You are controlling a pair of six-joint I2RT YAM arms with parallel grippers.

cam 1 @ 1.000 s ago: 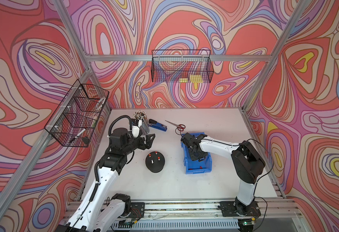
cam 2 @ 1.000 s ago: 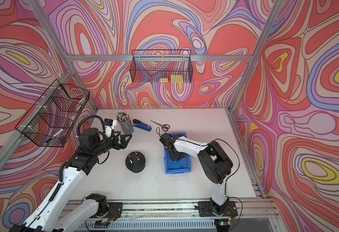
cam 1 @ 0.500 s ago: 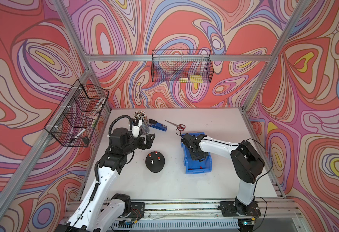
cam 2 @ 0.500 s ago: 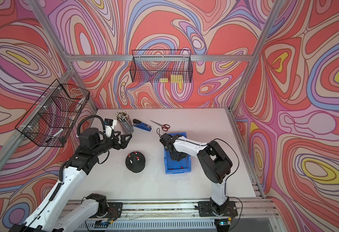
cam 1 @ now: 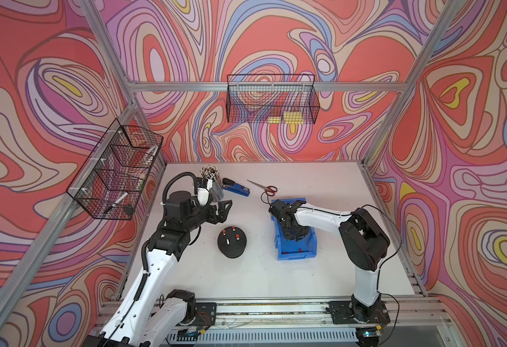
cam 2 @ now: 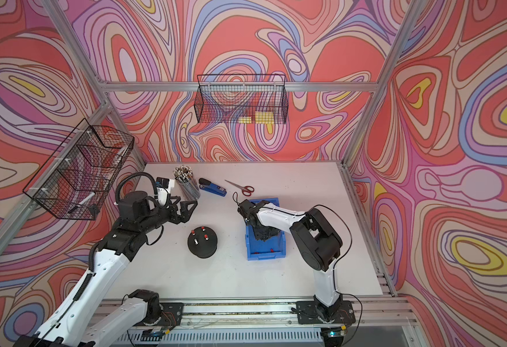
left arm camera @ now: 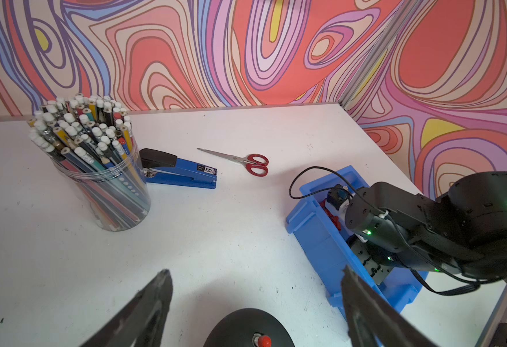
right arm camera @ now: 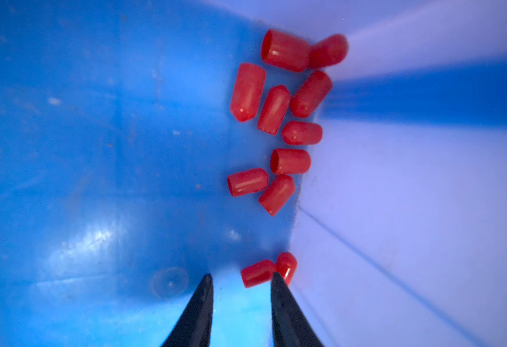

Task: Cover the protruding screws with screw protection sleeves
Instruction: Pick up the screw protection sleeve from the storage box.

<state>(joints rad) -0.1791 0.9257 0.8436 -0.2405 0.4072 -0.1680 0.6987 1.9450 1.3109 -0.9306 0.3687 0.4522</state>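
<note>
The black round base (cam 1: 231, 241) stands mid-table in both top views. Three of its protruding screws wear red sleeves (cam 2: 201, 229); one screw (cam 1: 227, 241) is bare and silvery. My left gripper (cam 1: 223, 210) hovers behind and left of the base, open and empty (left arm camera: 255, 273); a capped screw (left arm camera: 263, 341) shows below it. My right gripper (cam 1: 296, 235) reaches down inside the blue bin (cam 1: 294, 257). In the right wrist view it (right arm camera: 241, 278) is open over the bin floor with nothing between its fingers. Several screw protection sleeves (right arm camera: 276, 108) lie loose; one (right arm camera: 256, 273) lies just ahead of a fingertip.
A clear cup of pencils (cam 1: 211, 183), a blue stapler (cam 1: 235, 187) and red-handled scissors (cam 1: 264, 187) line the back of the table. Wire baskets hang on the back wall (cam 1: 271, 99) and the left wall (cam 1: 117, 174). The bin's wall (right arm camera: 396, 210) rises close beside the right fingers.
The right gripper has gone from shut to open inside the bin. Both arms have stayed almost where they were.
</note>
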